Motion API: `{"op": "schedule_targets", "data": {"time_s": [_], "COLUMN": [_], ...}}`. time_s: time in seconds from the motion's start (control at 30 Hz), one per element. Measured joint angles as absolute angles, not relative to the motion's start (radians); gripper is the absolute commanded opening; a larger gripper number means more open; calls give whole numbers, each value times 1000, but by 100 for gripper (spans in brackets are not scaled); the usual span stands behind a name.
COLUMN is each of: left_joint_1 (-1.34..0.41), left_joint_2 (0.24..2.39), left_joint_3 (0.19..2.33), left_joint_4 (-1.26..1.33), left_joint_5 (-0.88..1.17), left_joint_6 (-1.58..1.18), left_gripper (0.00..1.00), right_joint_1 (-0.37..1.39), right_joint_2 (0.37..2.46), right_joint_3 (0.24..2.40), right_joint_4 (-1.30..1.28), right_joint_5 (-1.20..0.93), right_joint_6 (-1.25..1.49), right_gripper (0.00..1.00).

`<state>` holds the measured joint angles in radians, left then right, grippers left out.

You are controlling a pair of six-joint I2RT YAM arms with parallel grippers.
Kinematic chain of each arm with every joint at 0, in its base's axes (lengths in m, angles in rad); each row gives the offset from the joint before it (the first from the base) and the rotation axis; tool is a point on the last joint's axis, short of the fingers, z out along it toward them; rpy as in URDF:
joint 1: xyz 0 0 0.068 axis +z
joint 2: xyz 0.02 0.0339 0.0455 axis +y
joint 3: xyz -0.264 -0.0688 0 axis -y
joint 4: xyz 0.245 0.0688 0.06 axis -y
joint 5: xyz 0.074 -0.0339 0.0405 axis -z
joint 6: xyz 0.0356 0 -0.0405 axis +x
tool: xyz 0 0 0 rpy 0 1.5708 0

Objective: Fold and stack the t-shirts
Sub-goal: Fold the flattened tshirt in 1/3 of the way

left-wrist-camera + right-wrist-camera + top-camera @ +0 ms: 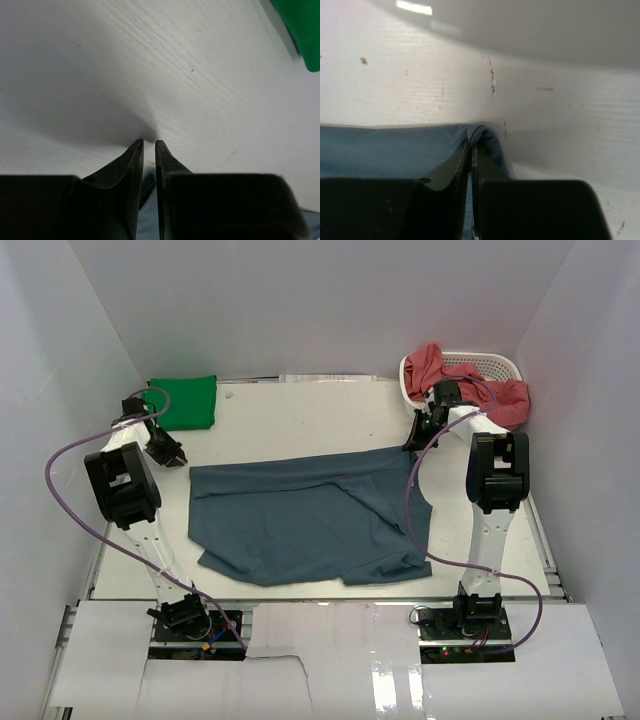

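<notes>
Nearest to us, just past the arm bases, the blue t-shirt (300,520) lies spread across the middle of the white table (300,420). It is mostly flat, with a fold running aslant across it and some creases bunched at its near right corner.

At the shirt's far left corner we see the left gripper (178,460) low over the table. In its wrist view the fingers (131,165) stand a narrow slit apart, with nothing between their tips and bare table ahead of them. A little blue cloth shows under them and at the lower right edge of that view.

At the shirt's far right corner the right gripper (412,443) is down on the cloth. In its wrist view the fingers (457,162) are pressed together on a small raised fold of the blue t-shirt's edge, which bunches up at their tips, with white table beyond.

Further back on the left, a green t-shirt (185,402) lies folded in the far left corner of the table, apart from the blue one.

In the far right corner stands a white basket (490,365) with red t-shirts (430,362) heaped in it and hanging over its right rim.
</notes>
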<state>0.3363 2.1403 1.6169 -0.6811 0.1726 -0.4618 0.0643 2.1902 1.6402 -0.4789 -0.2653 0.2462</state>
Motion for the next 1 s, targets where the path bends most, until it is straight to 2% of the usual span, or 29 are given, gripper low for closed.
{"op": "schedule_targets", "data": {"time_s": [0.1,0.13,0.23,0.43,0.6,0.8,1.0], "left_joint_1": [336,336,335,328,271,7,-214], "left_joint_2": [2157,2163,2172,2133,1950,1738,1782], "left_joint_3": [1641,1652,1681,1676,1605,1583,1561], "left_joint_4": [-685,-684,-680,-673,-656,-582,-522], "left_joint_5": [175,176,177,190,203,248,333], "left_joint_6": [-468,-469,-474,-491,-486,-472,-506], "left_gripper": [27,27,33,41,44,45,45], "right_joint_1": [65,64,65,69,76,121,191], "right_joint_2": [2228,2242,2265,2254,2165,1886,1721], "right_joint_3": [1699,1723,1769,1764,1667,1457,1356], "right_joint_4": [-495,-501,-501,-489,-450,-386,-337], "right_joint_5": [-270,-273,-294,-313,-278,-219,-255], "right_joint_6": [250,252,262,258,241,209,181], "right_gripper": [9,26,54,59,60,63,64]}}
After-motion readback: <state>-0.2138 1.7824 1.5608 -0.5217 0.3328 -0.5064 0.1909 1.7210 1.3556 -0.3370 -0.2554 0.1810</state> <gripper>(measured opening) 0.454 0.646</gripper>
